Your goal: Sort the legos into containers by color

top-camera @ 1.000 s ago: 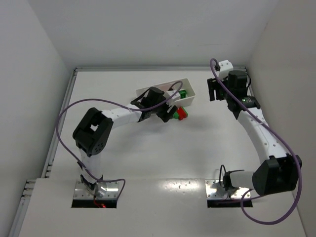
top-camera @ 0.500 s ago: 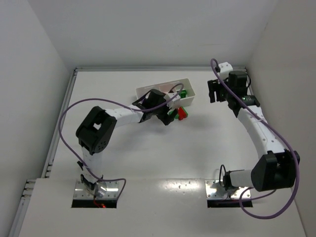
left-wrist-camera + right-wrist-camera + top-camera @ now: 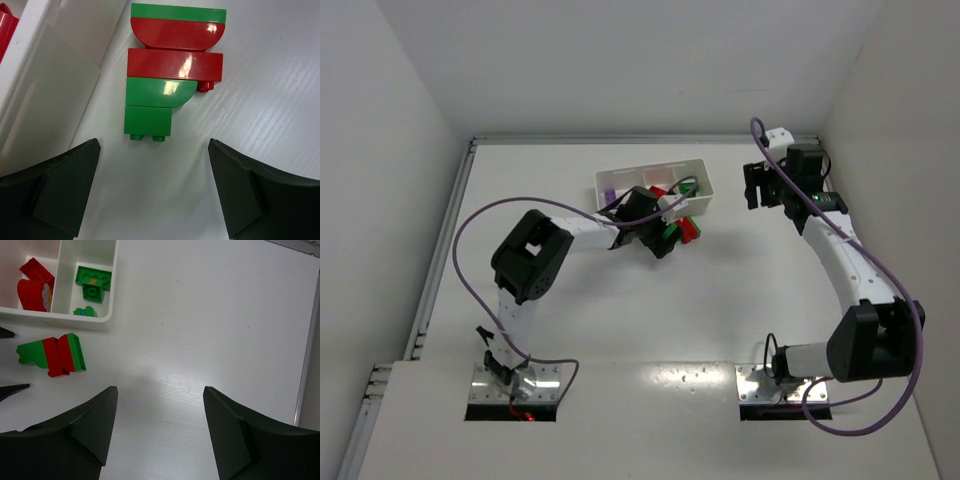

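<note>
Left gripper [image 3: 154,146] fingers spread, just short of red-and-green plastic brick stack [image 3: 172,70] beside long white plastic tray [image 3: 55,320]; should centre on stack, then close squarely. Right gripper [image 3: 160,390] also apart.

left arm [image 3: 582,233]: white links, bulky black joint housings | right arm [image 3: 850,270]: same white-and-black build, small white block at the wrist | cabling: purple cable [image 3: 520,200] loops loosely off the left arm, second purple cable [image 3: 850,433] off the right | bases: shiny metal plates [image 3: 783,385] | jaws: matte charcoal, wedge-shaped, faceted
</note>
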Controlling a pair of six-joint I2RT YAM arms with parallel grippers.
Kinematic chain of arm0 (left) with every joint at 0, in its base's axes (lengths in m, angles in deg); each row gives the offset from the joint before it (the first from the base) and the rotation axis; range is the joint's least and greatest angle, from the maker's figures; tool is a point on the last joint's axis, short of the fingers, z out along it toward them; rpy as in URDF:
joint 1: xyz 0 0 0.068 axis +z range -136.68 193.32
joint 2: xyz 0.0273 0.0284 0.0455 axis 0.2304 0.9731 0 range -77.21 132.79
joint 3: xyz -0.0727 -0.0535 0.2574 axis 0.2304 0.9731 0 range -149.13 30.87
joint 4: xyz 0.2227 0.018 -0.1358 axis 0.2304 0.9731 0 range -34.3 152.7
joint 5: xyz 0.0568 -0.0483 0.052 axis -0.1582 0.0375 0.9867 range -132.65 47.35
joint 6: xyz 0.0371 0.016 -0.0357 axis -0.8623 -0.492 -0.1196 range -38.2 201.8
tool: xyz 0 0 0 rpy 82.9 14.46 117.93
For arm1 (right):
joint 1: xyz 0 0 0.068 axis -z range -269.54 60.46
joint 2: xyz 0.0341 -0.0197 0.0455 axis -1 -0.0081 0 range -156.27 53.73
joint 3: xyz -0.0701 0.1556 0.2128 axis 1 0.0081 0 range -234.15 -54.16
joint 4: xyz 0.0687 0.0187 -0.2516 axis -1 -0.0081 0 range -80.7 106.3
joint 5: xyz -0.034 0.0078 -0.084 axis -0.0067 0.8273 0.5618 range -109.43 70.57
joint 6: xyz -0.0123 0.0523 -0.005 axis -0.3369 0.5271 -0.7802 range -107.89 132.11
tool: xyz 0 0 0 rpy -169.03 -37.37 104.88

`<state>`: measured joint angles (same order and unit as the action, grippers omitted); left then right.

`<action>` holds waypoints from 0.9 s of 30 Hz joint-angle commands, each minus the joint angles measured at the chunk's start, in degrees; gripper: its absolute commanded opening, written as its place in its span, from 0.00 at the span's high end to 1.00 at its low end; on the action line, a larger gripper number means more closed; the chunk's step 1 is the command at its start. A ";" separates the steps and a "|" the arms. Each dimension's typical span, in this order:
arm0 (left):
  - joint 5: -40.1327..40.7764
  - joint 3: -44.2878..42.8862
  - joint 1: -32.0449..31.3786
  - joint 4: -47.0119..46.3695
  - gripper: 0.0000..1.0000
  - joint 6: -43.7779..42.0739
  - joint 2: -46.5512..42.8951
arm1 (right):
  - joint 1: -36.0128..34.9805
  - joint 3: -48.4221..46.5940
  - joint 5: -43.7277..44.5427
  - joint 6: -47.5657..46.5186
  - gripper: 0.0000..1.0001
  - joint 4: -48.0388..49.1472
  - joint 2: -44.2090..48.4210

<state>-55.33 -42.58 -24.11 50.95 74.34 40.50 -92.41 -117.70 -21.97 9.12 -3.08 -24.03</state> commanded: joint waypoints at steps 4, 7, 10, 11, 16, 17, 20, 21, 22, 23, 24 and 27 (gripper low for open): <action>-1.37 -3.62 -0.54 -1.66 0.03 -0.89 1.37 | 1.29 -0.87 -1.67 1.22 0.30 1.01 -0.12; -1.37 -4.85 -1.07 -1.66 0.04 -0.89 2.60 | 1.29 -0.87 -2.29 1.23 0.30 1.01 -0.12; -1.99 -6.26 -1.59 -1.14 0.06 -1.41 4.01 | 1.81 -0.87 -2.29 1.23 0.30 1.01 -0.12; -2.69 -6.79 -1.59 -1.13 0.08 -1.41 4.02 | 1.82 -0.87 -2.29 1.23 0.30 1.01 -0.12; -3.84 -8.81 -1.59 0.62 0.31 -1.41 5.07 | 2.35 -0.87 -2.81 1.23 0.30 1.01 -0.12; -3.84 -8.82 -1.59 0.62 0.37 -1.41 5.07 | 2.35 -0.87 -2.81 1.23 0.30 1.01 -0.12; -3.84 -8.21 -1.59 1.24 0.59 -1.41 5.07 | 2.87 -0.87 -3.34 0.70 0.30 1.01 -0.12; -3.84 -8.20 -1.59 1.24 0.64 -1.41 5.07 | 2.87 -0.87 -3.95 0.70 0.30 1.01 -0.12; -3.84 -6.81 -1.59 1.24 0.67 -1.41 4.29 | 2.87 -0.35 -3.96 0.70 0.30 1.01 -0.12; -3.84 -6.79 -1.59 1.24 0.68 -1.41 3.50 | 2.87 -0.35 -4.48 0.70 0.30 1.01 -0.12; -3.84 -5.92 -1.59 1.24 0.71 -1.41 3.49 | 2.87 -0.35 -4.48 0.70 0.30 1.01 -0.12; -3.84 -3.11 -1.59 0.62 0.74 -1.93 -0.01 | 2.87 -0.35 -5.88 0.70 0.30 1.01 -0.12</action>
<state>-58.31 -47.98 -25.25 51.82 73.25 44.74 -89.72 -117.70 -25.67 9.50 -3.25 -24.16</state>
